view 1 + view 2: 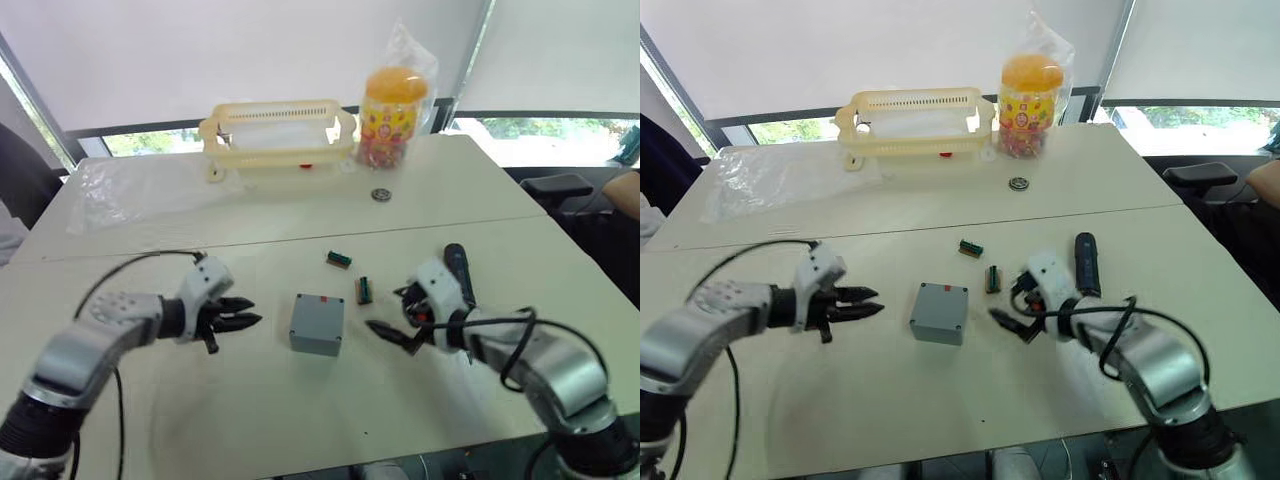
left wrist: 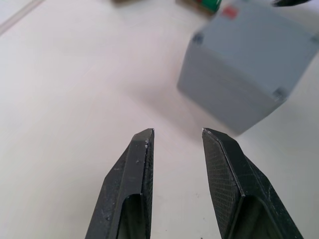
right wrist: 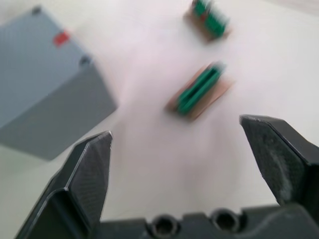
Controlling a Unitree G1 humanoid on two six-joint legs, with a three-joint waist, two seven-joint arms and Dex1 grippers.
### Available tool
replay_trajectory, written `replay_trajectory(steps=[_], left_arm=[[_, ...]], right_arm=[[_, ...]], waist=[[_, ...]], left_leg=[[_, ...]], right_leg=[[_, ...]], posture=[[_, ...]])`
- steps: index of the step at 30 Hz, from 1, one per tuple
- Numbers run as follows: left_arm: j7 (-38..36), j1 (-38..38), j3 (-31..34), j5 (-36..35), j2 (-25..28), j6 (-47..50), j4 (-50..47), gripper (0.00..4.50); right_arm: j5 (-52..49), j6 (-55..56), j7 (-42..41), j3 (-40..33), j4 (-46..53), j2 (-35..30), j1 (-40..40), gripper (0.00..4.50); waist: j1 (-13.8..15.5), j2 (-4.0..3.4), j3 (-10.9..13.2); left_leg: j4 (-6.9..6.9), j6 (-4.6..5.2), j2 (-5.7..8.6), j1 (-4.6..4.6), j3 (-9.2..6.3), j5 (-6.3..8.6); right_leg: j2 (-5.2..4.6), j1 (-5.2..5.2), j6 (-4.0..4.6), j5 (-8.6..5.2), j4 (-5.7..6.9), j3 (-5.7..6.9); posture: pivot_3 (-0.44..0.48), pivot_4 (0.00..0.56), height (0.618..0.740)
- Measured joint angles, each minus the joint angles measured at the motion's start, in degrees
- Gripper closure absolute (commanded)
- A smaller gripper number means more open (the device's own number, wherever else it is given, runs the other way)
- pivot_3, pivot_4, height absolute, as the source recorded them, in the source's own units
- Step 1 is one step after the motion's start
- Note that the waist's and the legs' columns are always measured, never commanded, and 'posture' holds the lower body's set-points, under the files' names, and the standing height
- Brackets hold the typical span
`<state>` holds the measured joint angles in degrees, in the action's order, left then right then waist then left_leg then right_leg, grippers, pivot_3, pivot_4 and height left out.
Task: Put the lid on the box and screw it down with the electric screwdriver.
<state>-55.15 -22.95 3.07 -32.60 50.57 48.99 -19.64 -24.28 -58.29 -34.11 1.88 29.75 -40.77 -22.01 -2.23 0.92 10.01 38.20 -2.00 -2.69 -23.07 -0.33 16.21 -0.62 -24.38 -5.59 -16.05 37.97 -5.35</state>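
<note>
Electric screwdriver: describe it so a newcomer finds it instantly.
Start at the white table and go to the right gripper. Just beyond that wrist, on the side away from the grey box, lies the electric screwdriver. It is a slim dark pen-shaped cylinder, unlike the two short green pieces nearer the box.

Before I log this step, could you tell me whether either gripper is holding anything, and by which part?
Nothing is held. The left gripper and right gripper are both open and empty, one on each side of the box.
</note>
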Motion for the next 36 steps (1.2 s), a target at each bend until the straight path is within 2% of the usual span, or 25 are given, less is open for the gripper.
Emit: replay_trajectory(steps=[3,5,14,18,20,22,29,36], left_arm=[[-0.68,-5.80,3.10,-3.59,0.73,2.36,0.02,3.00],[-0.29,-7.03,3.53,-5.41,0.55,4.20,0.42,3.00],[0.81,-3.59,4.71,-6.86,1.36,6.25,1.02,3.00],[1.36,-1.44,4.85,-6.79,1.59,6.25,0.88,3.00],[1.72,-0.04,4.95,-6.60,1.75,5.69,0.67,3.00],[2.05,1.40,4.83,-6.46,1.70,5.49,0.38,3.00],[3.59,3.10,4.82,-6.37,1.52,5.32,-1.55,3.00],[5.51,4.55,4.82,-6.46,0.55,5.32,-3.12,3.00]], right_arm=[[-0.69,5.44,-4.63,-1.04,-6.71,-0.57,-5.93,0.03],[-0.16,9.14,-6.32,-0.61,-12.81,0.60,-8.87,0.03],[6.65,29.60,-12.76,4.73,-46.01,12.98,-21.22,0.03],[9.52,35.33,-15.00,6.34,-54.83,15.92,-24.50,0.03],[10.88,37.75,-15.43,6.83,-58.73,17.72,-26.12,0.58],[12.61,40.28,-15.64,7.42,-62.94,19.82,-27.56,1.38],[16.75,46.59,-15.75,8.44,-72.85,22.72,-29.76,1.38],[18.60,50.15,-15.80,8.36,-77.87,23.76,-30.67,1.38]], waist=[[-0.35,0.00,0.00],[-0.68,0.00,0.00],[-1.76,-0.02,0.03],[-1.73,-0.03,0.04],[-1.76,-0.03,0.04],[-1.78,-0.04,0.04],[-1.74,-0.05,0.05],[-1.84,-0.06,0.05]], left_leg=[[-0.03,0.01,0.00,0.07,0.02,0.01],[-0.08,0.01,-0.01,0.10,0.03,0.01],[-0.09,0.00,-0.04,0.06,0.02,0.00],[-0.08,-0.03,-0.04,0.03,0.04,-0.01],[-0.08,-0.03,-0.03,0.06,0.04,-0.02],[-0.09,-0.03,-0.05,0.05,0.01,-0.02],[-0.09,-0.11,-0.03,0.04,0.03,-0.06],[-0.10,-0.11,-0.04,0.06,0.01,-0.06]], right_leg=[[0.01,0.06,-0.01,0.00,-0.03,-0.02],[0.03,0.05,-0.01,0.00,0.00,-0.03],[0.03,-0.03,-0.01,0.01,0.07,-0.03],[0.01,-0.06,-0.01,0.02,0.09,-0.03],[0.01,-0.05,-0.01,0.02,0.10,-0.03],[0.02,-0.06,-0.01,0.02,0.12,-0.02],[-0.04,-0.06,-0.01,0.02,0.12,-0.02],[-0.02,-0.06,0.00,0.02,0.15,-0.02]], posture=[[0.000,0.150,0.740],[0.000,0.150,0.740],[0.000,0.150,0.740],[0.000,0.150,0.740],[0.000,0.150,0.740],[0.000,0.150,0.740],[0.000,0.150,0.740],[0.000,0.150,0.740]])
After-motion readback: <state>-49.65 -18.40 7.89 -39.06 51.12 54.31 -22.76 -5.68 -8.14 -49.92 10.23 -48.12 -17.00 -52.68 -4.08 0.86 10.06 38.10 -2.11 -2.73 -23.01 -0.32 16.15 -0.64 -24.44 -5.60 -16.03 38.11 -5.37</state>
